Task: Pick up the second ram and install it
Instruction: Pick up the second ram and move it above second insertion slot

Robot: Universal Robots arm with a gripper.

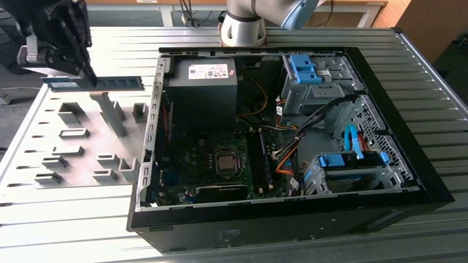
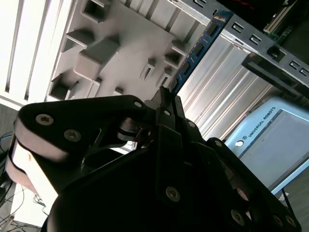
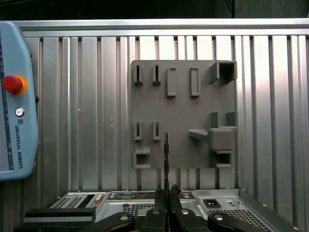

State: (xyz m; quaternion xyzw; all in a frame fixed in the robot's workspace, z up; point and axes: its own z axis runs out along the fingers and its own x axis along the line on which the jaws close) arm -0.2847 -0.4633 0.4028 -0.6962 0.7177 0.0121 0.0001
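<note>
Blue board with dark chips, the second ram (image 1: 120, 83) is clamped edge-on between the closed fingers of the gripper (image 1: 89, 80). It is held level at the exterior view's far left, over the far edge of the grey fixture plate (image 1: 84, 148). The open computer case (image 1: 292, 222) lies on the ribbed metal table (image 1: 66, 219) to the exterior view's right. Its motherboard (image 1: 197, 159) sits well apart from the stick, which both wrist views show projecting straight out from the fingertips (image 2: 166, 99).
</note>
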